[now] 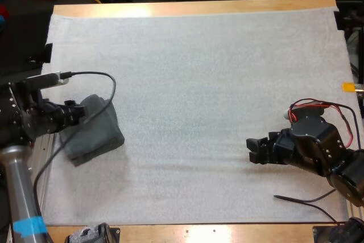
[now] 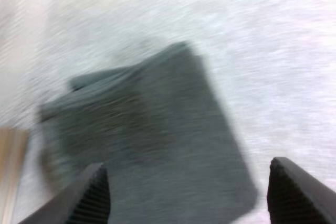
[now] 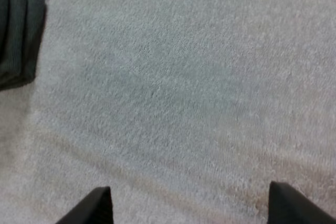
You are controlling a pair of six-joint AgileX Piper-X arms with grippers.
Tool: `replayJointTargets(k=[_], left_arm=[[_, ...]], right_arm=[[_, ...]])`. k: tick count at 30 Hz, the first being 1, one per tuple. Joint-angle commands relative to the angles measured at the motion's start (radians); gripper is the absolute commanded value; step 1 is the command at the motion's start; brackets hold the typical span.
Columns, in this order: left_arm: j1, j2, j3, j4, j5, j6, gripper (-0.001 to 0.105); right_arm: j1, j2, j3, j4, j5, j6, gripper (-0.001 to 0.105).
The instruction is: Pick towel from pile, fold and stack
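High view: folded towel (image 1: 95, 134) sits at 9 o'clock on the mat (image 1: 199, 72), left gripper (image 2: 187, 182) open over it, right gripper (image 1: 251, 149) open at 4 o'clock. Looks like the reaching step; you'd lower left onto the towel next.

Bright, even overhead light; glare whitens the far edge of my wooden table (image 1: 145, 9), and the dark grey-green folded towel (image 1: 94, 130) casts a soft shadow.
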Motion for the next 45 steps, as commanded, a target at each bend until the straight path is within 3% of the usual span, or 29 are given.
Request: replayJointTargets(k=[1,9,17,28,33,38,45], left_arm=[[-0.02,-0.021,-0.005,-0.003,0.027,-0.009,0.061],[-0.144,-0.107,-0.005,-0.003,0.03,-0.009,0.061],[-0.234,-0.178,-0.005,-0.003,0.029,-0.009,0.061],[-0.258,-0.25,-0.005,0.019,0.028,-0.009,0.061],[-0.339,-0.27,-0.005,0.024,-0.021,0.001,0.061],[-0.383,-0.272,-0.005,0.058,-0.149,0.019,0.061],[-0.382,-0.345,-0.005,0.059,-0.159,0.019,0.061]], right_arm=[[0.002,-0.006,-0.002,-0.008,-0.001,-0.016,0.06],[-0.036,0.008,-0.002,0.008,0.063,-0.047,0.06],[-0.232,0.008,-0.002,0.061,0.063,-0.132,0.06],[-0.476,0.006,-0.002,0.142,0.101,-0.225,0.06],[-0.545,-0.003,-0.002,0.167,0.166,-0.256,0.06],[-0.557,-0.033,-0.002,0.182,0.209,-0.283,0.06],[-0.557,-0.12,-0.002,0.183,0.24,-0.313,0.06]])
